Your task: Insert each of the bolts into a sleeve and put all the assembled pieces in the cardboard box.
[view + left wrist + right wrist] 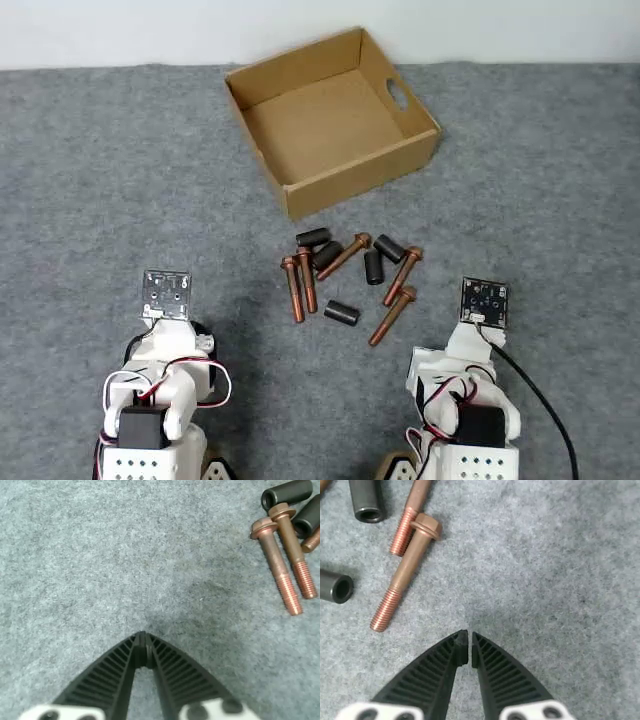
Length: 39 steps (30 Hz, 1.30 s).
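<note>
Several copper bolts, among them one and one, lie mixed with several short black sleeves such as one on the grey carpet at mid-table. The open cardboard box stands just behind them. My left gripper is shut with nothing in it, low over bare carpet; two bolts and a sleeve lie off to its side. My right gripper is shut on nothing as well, a short way from a bolt and a sleeve.
Both arms sit folded at the table's front edge, one at the left and one at the right. Grey carpet covers the table. A white wall strip runs along the back.
</note>
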### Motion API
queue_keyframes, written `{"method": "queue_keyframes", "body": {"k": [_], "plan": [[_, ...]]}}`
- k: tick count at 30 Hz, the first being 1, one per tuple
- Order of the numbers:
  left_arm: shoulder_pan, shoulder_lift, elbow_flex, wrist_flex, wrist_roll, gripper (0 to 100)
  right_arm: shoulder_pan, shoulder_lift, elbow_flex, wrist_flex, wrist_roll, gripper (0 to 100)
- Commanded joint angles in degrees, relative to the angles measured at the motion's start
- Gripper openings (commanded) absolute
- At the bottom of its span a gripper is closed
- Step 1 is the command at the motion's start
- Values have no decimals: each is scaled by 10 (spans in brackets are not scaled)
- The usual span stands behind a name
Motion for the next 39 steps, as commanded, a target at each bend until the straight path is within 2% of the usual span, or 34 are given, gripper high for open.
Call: {"method": "queue_keyframes", "body": {"k": [1, 34, 39], "plan": [[2, -4, -3, 3, 1, 5, 4, -6, 11, -9, 4, 9], [2, -4, -3, 3, 1, 5, 7, -6, 11, -9, 6, 11], [2, -4, -3, 3, 1, 5, 7, -7, -2, -108, 5, 12]]}}
